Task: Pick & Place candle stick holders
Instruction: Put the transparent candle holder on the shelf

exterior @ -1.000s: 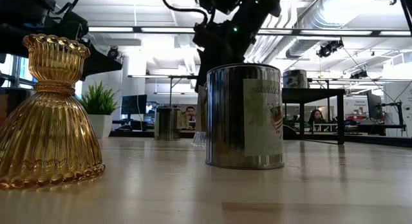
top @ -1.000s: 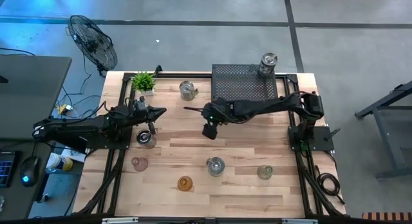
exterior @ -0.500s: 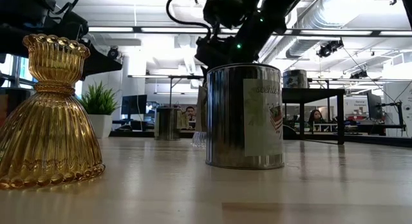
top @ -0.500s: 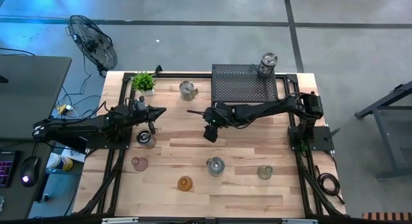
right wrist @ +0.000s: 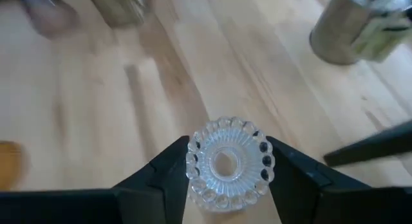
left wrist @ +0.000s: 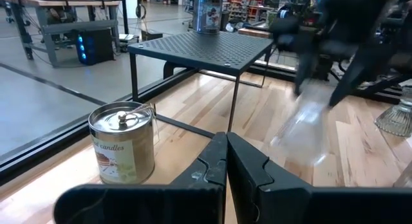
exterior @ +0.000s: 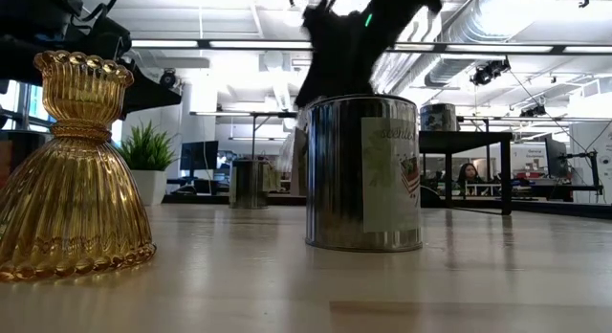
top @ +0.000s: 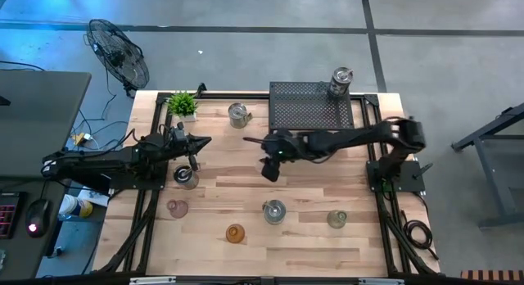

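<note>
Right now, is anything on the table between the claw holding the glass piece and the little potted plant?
Yes. In the high view, a small tin can stands between the right gripper and the potted plant.

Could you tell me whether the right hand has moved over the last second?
Yes. In the low view the right hand, shut on a clear glass holder, has risen slightly.
</note>
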You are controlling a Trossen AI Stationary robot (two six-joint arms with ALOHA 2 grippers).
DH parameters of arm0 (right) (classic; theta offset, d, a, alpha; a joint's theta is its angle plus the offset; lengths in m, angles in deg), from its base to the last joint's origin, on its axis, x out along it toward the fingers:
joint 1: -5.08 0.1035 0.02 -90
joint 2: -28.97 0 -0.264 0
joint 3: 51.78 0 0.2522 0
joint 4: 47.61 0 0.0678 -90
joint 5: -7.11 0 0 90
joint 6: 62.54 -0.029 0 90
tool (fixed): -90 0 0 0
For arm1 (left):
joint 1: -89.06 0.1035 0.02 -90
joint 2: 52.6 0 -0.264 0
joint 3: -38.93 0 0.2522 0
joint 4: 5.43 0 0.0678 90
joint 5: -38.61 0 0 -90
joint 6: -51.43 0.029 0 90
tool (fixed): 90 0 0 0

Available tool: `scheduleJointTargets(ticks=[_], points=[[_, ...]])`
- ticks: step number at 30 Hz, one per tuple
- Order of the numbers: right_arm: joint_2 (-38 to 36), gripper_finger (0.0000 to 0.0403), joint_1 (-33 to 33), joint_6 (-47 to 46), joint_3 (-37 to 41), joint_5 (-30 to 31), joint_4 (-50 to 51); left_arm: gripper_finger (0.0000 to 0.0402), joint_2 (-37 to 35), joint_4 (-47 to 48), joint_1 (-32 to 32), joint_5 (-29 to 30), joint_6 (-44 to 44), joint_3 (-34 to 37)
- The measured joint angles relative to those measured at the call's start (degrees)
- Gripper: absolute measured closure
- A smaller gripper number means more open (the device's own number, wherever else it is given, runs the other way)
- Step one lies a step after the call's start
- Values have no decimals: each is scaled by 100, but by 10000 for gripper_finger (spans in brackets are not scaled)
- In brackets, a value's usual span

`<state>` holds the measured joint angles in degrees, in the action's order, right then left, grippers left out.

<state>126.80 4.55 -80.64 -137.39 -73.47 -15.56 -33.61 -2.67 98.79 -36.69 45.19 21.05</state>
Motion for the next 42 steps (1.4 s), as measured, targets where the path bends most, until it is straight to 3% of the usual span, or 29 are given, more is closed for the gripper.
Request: scheduleJointTargets(ticks=[4,11,15,19,23,30,42], points=[[-958,237,200,-658,-7,309,852,401,0,0,0,0,0,0],[-2753,237,321,-1655,-20,1426,2857,401,0,0,0,0,0,0],[-3429,237,-106,-2082,-17,1963,4251,401,0,0,0,1,0,0],[-3732,237,-896,-1948,-11,2043,4938,401,1,0,0,92,0,2],[-3749,237,-1798,-1240,-7,1835,4990,401,2,0,0,128,0,2],[-3701,237,-3172,-155,464,820,4192,401,2,0,0,131,0,2],[-3699,237,-4066,509,992,343,3658,401,2,0,0,128,0,2]])
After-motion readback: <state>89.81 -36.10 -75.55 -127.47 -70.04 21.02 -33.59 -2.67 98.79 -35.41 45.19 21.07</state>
